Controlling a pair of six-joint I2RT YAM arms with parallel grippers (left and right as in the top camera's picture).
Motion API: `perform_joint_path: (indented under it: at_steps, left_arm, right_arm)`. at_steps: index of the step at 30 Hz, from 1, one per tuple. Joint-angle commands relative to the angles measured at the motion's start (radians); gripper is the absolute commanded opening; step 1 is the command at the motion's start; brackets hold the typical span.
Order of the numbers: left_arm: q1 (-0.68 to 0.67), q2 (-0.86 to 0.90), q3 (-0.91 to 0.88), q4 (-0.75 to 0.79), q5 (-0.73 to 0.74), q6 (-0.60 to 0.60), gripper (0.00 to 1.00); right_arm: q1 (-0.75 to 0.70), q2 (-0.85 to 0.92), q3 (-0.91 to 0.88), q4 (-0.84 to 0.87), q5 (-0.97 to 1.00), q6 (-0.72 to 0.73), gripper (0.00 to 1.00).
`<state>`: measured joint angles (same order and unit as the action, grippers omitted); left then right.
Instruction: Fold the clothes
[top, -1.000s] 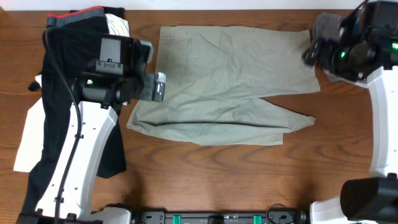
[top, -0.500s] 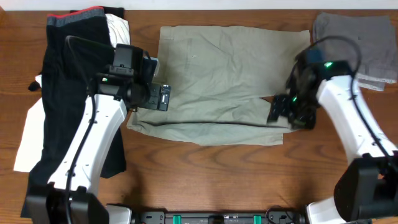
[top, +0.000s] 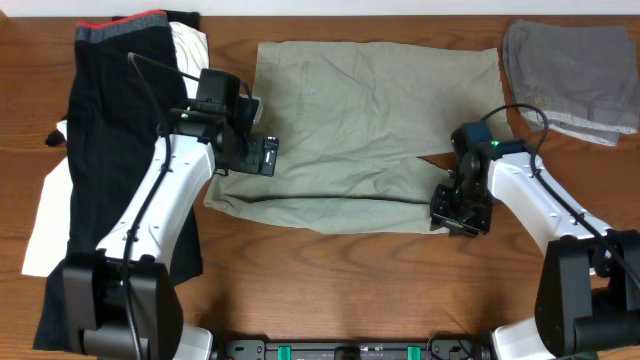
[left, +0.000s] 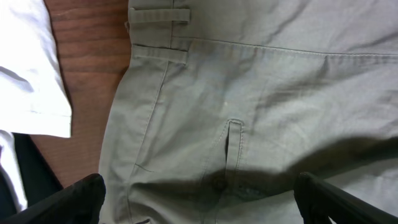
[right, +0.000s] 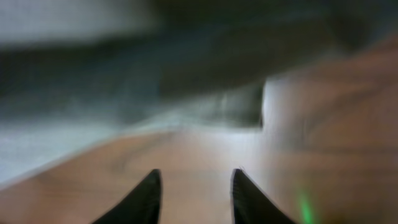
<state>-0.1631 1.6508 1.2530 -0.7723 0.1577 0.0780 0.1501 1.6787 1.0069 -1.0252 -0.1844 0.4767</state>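
Note:
The clothes, light khaki shorts (top: 360, 120), lie spread flat in the middle of the table, waistband to the left and legs to the right. My left gripper (top: 262, 155) hovers over the waistband end, jaws wide open. In the left wrist view it (left: 202, 208) sits above a buttoned back pocket (left: 233, 149), with nothing between its fingers. My right gripper (top: 452, 214) is low at the hem of the near leg. The right wrist view is blurred. There the gripper (right: 196, 186) has a narrow gap showing bare wood, with the shorts' edge (right: 124, 93) just beyond.
A black garment with a red waistband (top: 100, 120) and white cloth (top: 55, 225) lie along the left side. A folded grey garment (top: 570, 75) sits at the back right. White cloth (left: 28, 62) also shows beside the waistband in the left wrist view.
My right arm swung from the back right corner down to the near leg's hem, and its jaws narrowed. My left gripper came down over the waistband end and stayed wide open.

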Motion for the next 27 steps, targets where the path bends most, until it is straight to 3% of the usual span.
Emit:
perform_joint_path:
  at_steps: [1, 9, 18, 27]
  left_arm:
    - [0.001, 0.016, -0.006, 0.01, -0.001, -0.008, 0.98]
    - [0.001, 0.017, -0.006, 0.038, -0.001, -0.008, 0.98]
    - [0.001, 0.017, -0.006, 0.042, -0.001, -0.008, 0.98]
    - [0.001, 0.017, -0.006, 0.042, -0.001, -0.008, 0.98]
  right_arm:
    - [0.008, 0.0, -0.032, 0.057, 0.071, 0.032, 0.29]
    - [0.007, 0.0, -0.047, 0.092, 0.201, 0.019, 0.34]
    - [0.008, 0.001, -0.087, 0.165, 0.19, -0.022, 0.38]
    - [0.008, 0.001, -0.137, 0.192, 0.105, -0.022, 0.31]
